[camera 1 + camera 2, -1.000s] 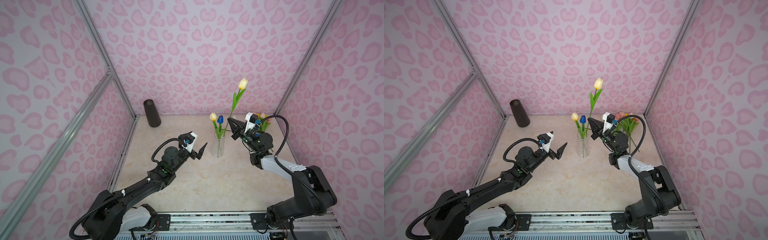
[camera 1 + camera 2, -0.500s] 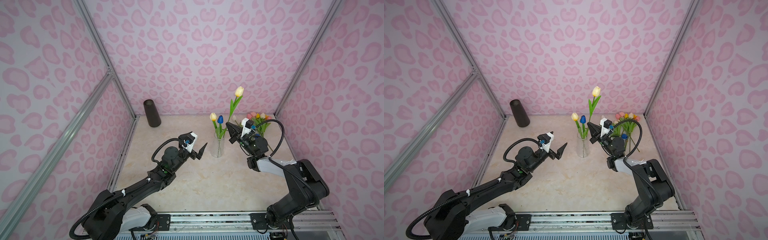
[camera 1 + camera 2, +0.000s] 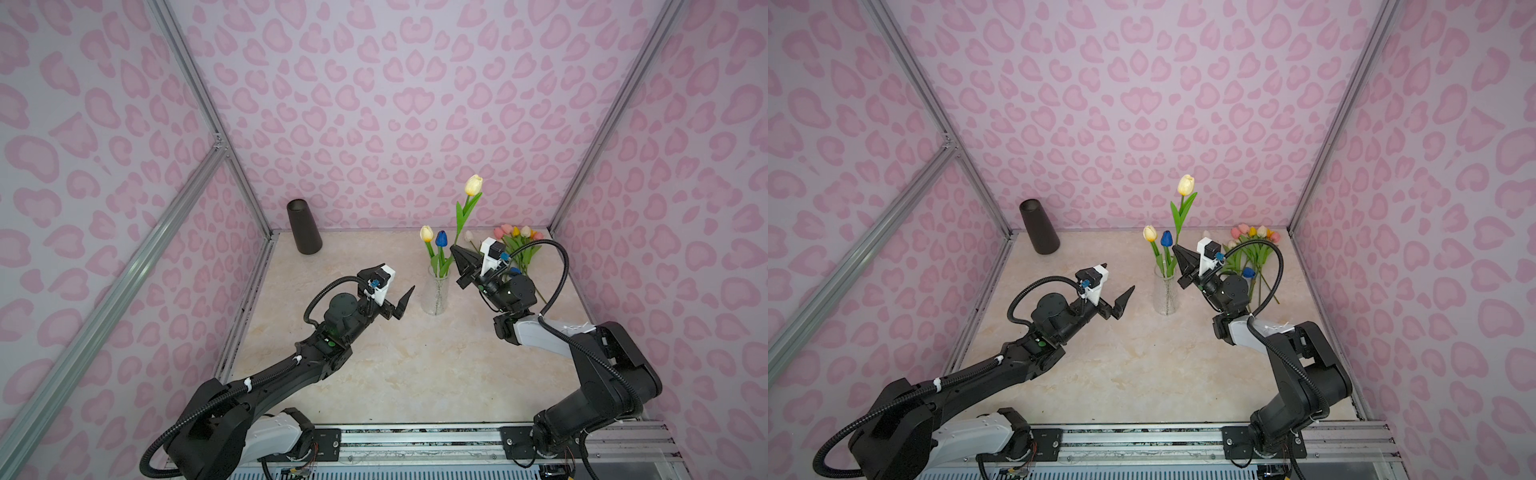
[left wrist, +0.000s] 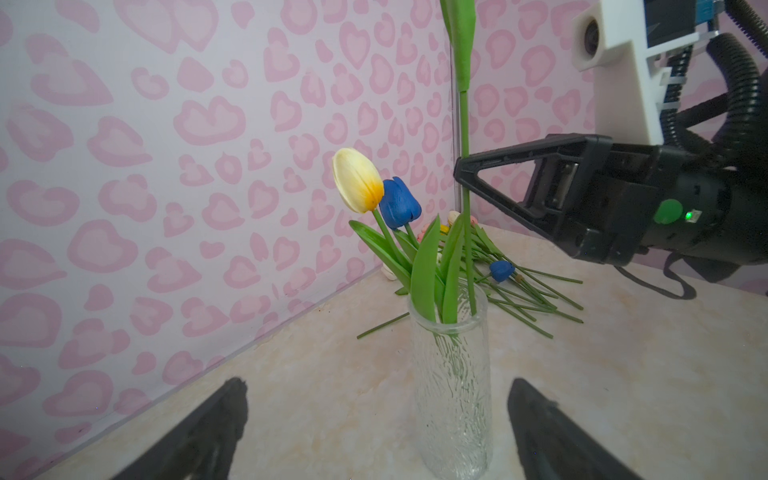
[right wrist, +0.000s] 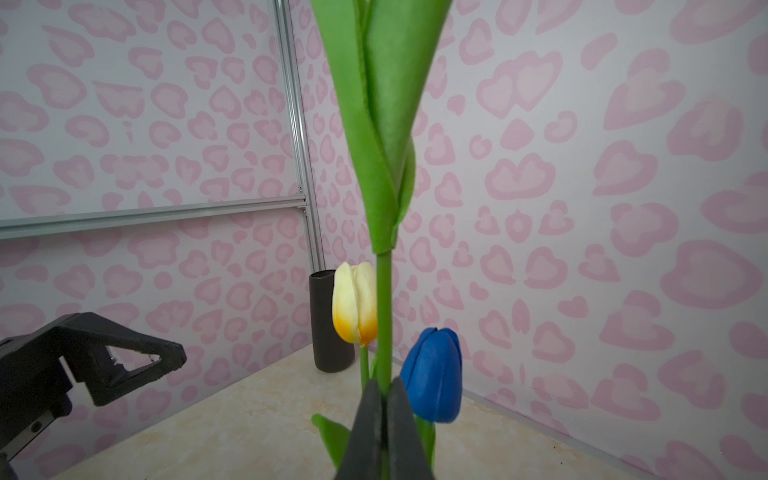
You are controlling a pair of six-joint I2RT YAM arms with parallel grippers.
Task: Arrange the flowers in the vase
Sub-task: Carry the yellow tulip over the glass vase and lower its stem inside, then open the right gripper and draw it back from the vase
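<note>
A clear ribbed glass vase (image 3: pixel 435 295) (image 3: pixel 1166 295) (image 4: pixel 453 395) stands mid-table and holds a cream-yellow tulip (image 3: pixel 426 233) and a blue tulip (image 3: pixel 441 238). My right gripper (image 3: pixel 454 248) (image 3: pixel 1174 248) (image 5: pixel 384 386) is shut on the green stem of a third flower, a cream tulip (image 3: pixel 473 185) (image 3: pixel 1185 185), held upright. In the left wrist view its lower stem end (image 4: pixel 471 291) reaches into the vase mouth. My left gripper (image 3: pixel 395 278) (image 4: pixel 376 390) is open and empty, just left of the vase. More flowers (image 3: pixel 517 237) (image 3: pixel 1256 235) lie heaped at the back right.
A dark tapered cylinder (image 3: pixel 304 226) (image 3: pixel 1039 226) stands in the back left corner. Pink patterned walls enclose the marble-look tabletop (image 3: pixel 415 365) on three sides. The loose stems (image 4: pixel 536 299) spread across the table behind the vase.
My right gripper has carried the cream tulip down and slightly left, toward the vase. The left arm has stayed still.
</note>
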